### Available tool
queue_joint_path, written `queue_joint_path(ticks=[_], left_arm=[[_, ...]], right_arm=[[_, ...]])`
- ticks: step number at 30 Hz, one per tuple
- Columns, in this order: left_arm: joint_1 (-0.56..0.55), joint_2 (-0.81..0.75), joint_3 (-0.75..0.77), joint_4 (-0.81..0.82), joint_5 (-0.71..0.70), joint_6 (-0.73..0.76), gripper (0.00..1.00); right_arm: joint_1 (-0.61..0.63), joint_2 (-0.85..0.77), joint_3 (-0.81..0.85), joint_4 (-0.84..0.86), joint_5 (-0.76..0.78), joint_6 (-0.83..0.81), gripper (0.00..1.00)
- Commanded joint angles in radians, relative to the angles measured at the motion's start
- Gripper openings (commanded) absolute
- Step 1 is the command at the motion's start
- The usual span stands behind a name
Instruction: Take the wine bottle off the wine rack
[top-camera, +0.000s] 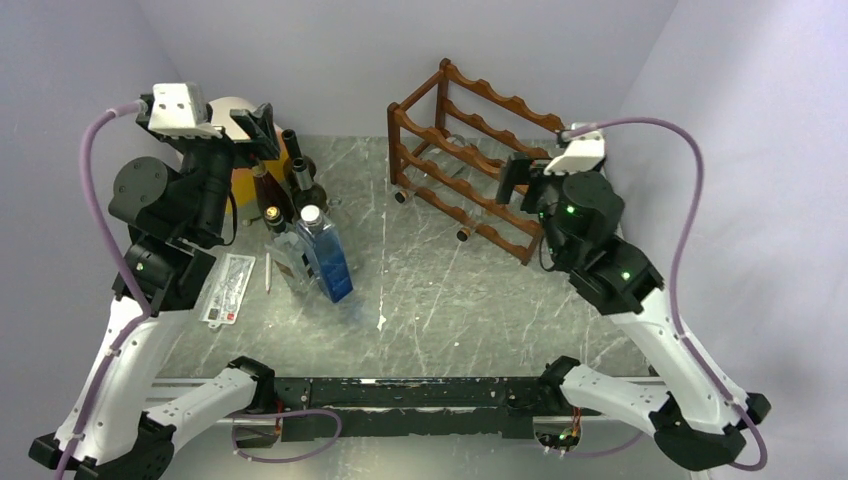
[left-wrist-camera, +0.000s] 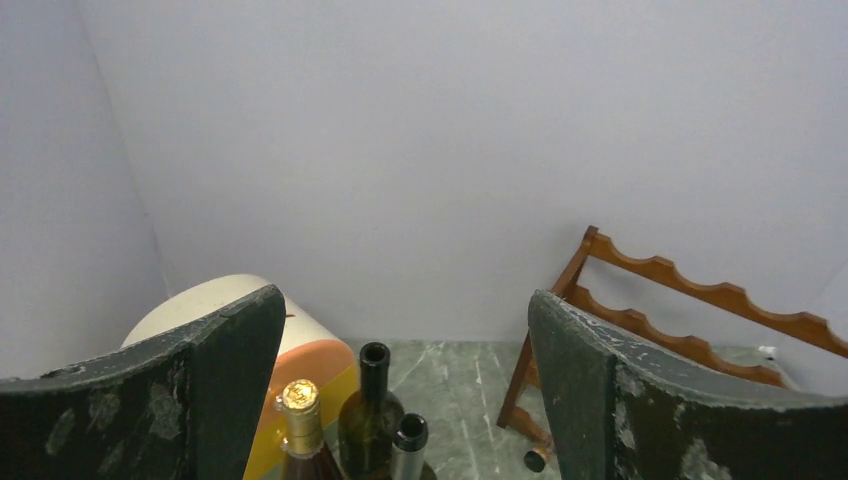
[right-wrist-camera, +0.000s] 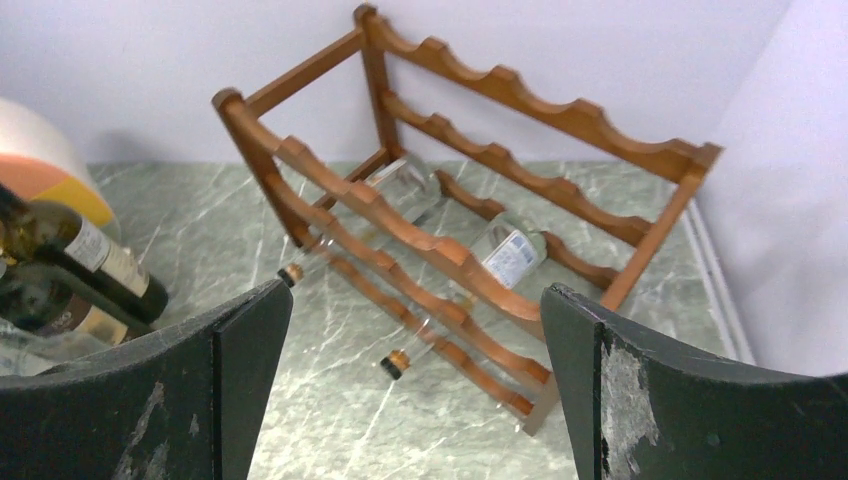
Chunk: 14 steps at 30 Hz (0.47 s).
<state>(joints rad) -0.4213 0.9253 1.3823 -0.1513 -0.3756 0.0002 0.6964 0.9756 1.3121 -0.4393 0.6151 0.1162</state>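
Grey marbled table (top-camera: 450, 290), wine rack (right-wrist-camera: 400, 225) at far right. 2 clear bottles lie on its lowest tier: wine bottle (right-wrist-camera: 508, 252) and second bottle (right-wrist-camera: 405, 185). Right gripper (right-wrist-camera: 415, 290) faces the rack, jaws wide apart, empty. Left gripper (left-wrist-camera: 405, 293) above the upright bottle cluster (top-camera: 290, 190), jaws spread, empty.

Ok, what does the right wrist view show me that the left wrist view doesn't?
Only right wrist: a labelled clear bottle and a second clear bottle lying in the lowest tier of the wine rack, necks toward the camera. Only left wrist: the tops of standing bottles, a gold-foiled top and an open dark green neck. Both: the rack and the cream-and-orange drum.
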Motion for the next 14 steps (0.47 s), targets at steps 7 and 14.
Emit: queue_joint_path(ticks=[7,14], left_arm=[[0.008,-0.007,0.082,-0.128,-0.010,-0.078,0.95],[0.007,-0.009,0.072,-0.135,-0.023,-0.077,0.95]], right_arm=[[-0.005,-0.123,0.106,-0.086,0.015,-0.059,1.00],[-0.004,-0.149,0.107,-0.052,0.005,-0.064,1.00]])
